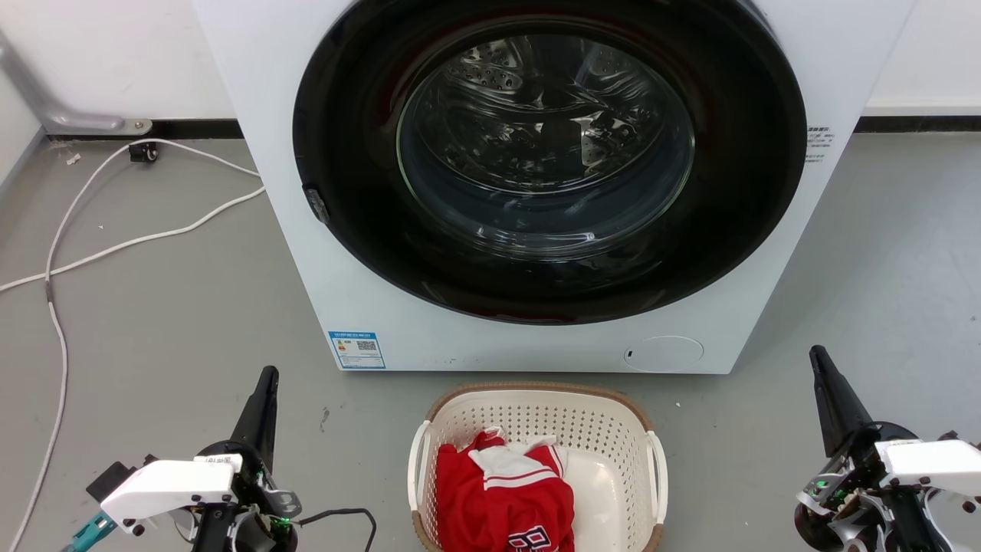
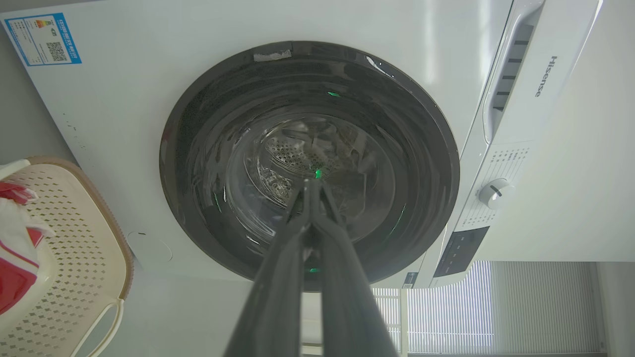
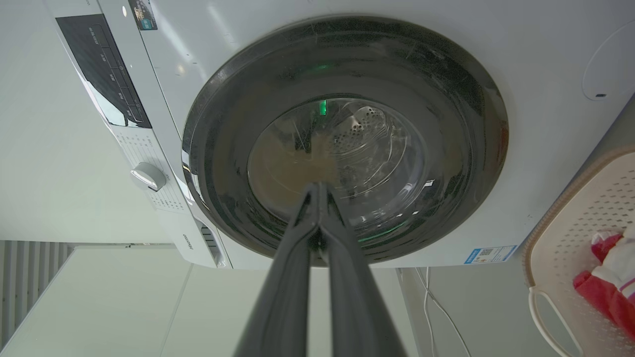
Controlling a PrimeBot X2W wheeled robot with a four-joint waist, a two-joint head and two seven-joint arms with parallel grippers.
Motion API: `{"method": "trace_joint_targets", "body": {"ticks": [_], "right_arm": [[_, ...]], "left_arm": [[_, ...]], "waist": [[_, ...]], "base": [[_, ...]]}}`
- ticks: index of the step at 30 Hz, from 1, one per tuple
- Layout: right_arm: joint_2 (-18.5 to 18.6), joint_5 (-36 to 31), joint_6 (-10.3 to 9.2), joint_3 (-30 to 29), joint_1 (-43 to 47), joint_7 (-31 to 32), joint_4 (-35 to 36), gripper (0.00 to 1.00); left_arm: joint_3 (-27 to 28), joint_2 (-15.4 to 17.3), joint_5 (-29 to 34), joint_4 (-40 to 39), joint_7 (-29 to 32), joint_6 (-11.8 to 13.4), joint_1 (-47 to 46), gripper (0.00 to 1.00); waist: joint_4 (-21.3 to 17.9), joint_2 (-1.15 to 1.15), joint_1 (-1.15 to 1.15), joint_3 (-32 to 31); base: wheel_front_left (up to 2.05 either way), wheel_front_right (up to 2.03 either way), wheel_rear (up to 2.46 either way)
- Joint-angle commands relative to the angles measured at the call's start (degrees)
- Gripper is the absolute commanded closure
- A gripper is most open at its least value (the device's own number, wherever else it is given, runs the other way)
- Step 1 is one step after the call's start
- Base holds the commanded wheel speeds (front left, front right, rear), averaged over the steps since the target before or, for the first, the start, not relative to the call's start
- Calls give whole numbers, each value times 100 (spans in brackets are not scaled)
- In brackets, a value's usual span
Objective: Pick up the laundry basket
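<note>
The laundry basket sits on the grey floor just in front of the washing machine, below its round dark door, which is shut. The basket is upright, and a red and white garment lies inside it, heaped toward the robot's left. A white handle shows on each side.

The left gripper hovers over the floor to the basket's left, well apart from it. Its fingers are pressed together and hold nothing; the left wrist view shows them meeting at the tips in front of the door, with the basket at the picture's left edge. The right gripper is on the opposite side, also well apart from the basket, with its fingers closed on nothing. In the right wrist view they meet in the same way, with the basket at the right edge. A white cable trails across the floor to the machine's left.
</note>
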State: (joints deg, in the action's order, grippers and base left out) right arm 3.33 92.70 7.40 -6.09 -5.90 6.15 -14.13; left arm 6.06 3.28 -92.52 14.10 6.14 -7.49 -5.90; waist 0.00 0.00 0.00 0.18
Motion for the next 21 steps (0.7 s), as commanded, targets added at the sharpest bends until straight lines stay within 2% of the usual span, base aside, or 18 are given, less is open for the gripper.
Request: {"method": "trace_joint_targets", "body": {"ticks": [1, 21], "right_arm": [[-20, -38, 17, -12, -62, 21, -7, 100], [-29, -47, 17, -23, -64, 34, -8, 100]], "left_arm": [[16, -5, 3, 7, 16, 0, -58, 100], [29, -14, 21, 7, 32, 0, -60, 100]], "waist": [[0, 0, 0, 0], [0, 0, 0, 0]], "base": [[0, 0, 0], [0, 0, 0]]}}
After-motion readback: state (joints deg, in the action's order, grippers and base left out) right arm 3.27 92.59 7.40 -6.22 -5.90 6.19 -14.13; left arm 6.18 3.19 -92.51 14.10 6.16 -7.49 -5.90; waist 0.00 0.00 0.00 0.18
